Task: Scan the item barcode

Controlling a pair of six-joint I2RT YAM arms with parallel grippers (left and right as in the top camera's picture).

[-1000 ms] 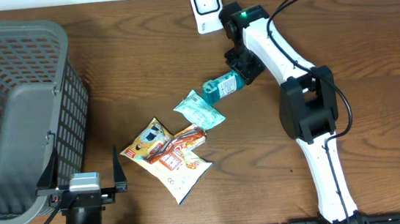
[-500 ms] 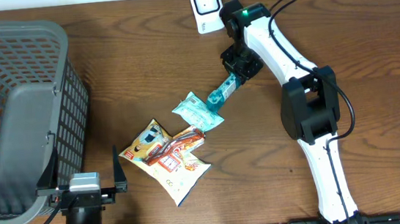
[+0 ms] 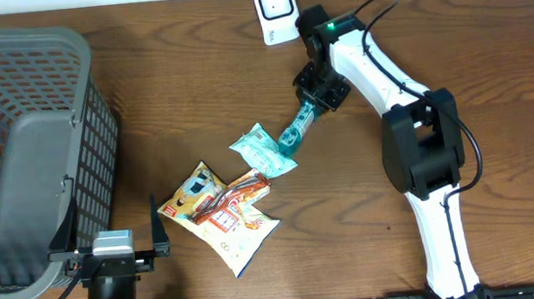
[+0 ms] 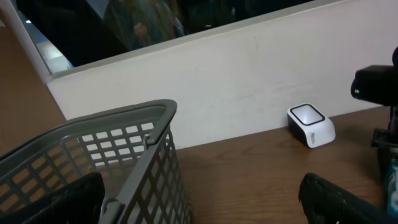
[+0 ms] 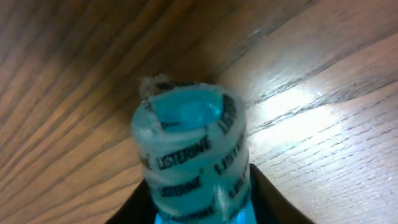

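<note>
Right tool (image 3: 311,106), seen from overhead, is clenched on the base of a small teal mouthwash bottle (image 3: 295,130). The bottle sticks out from it toward the lower left, its far end just beside a teal sachet (image 3: 263,151). The white right arm (image 3: 377,70) runs up from the near edge of the wooden surface (image 3: 495,69) and bends back toward the tool. The white scanner (image 3: 274,8) stands at the far edge, near the tool but apart from the bottle. Below the sachet a few snack packets (image 3: 220,211) lie overlapping. A grey mesh basket (image 3: 21,144) fills the left side, and the left tool (image 3: 111,231) sits at the near edge beside it, released, its two dark fingers spread wide with nothing between them.

From the left wrist, the basket's rim and mesh wall take up the lower left, with a pale wall behind. The scanner stands on the wood at the foot of that wall. At the right edge a dark part of the right arm shows with a small green light. The left tool's own fingers (image 4: 348,199) are dark blurs in the lower corners.

From the right wrist, the bottle fills the middle, cap end pointing away toward the wood. Its clear neck band reads LISTERINE. The tool's dark fingers (image 5: 273,208) flank its lower part.
</note>
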